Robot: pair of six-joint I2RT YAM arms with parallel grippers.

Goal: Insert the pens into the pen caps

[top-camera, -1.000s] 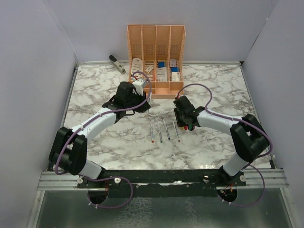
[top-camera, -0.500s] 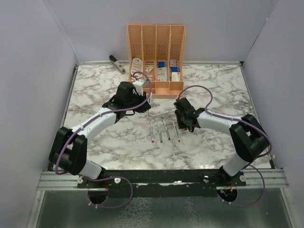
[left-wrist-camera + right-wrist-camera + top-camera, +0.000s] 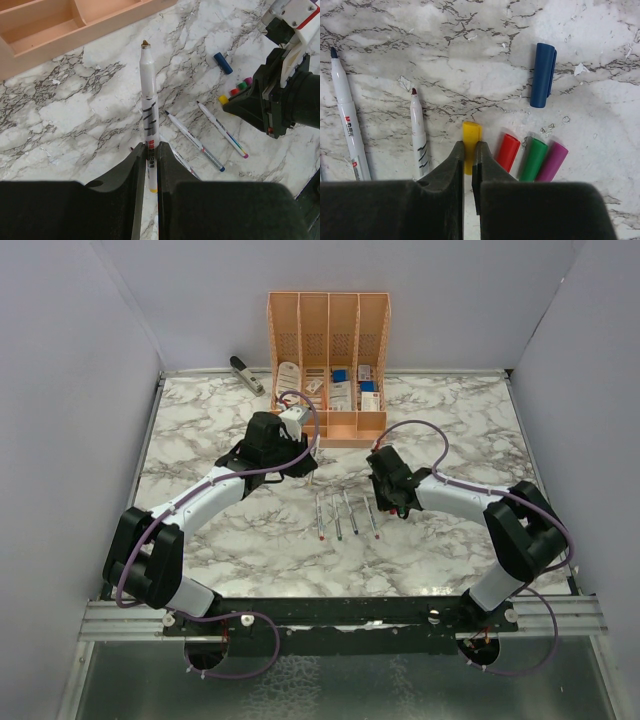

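**Right wrist: yellow cap pinched, one pen held by the other arm**

In the right wrist view, your right gripper (image 3: 468, 150) is clenched on the near end of the yellow cap (image 3: 471, 130), which lies on the marble table (image 3: 470, 60). Just to its right, the red cap (image 3: 508, 151), green cap (image 3: 535, 157) and magenta cap (image 3: 553, 160) lie side by side, with green and magenta touching. The blue cap (image 3: 543, 75) lies apart from them, farther out. Two pens (image 3: 418, 135) lie to the left of the yellow cap, tips pointing away from the camera.

Your left gripper (image 3: 148, 155) grasps the held pen (image 3: 148, 115) near its tail end. Its brownish tip points toward the orange organizer (image 3: 75, 25).

From the top view, you have four pens lying in a row on the table, between the two grippers. A grey stapler (image 3: 244, 373) sits at the back left, beside the organizer.
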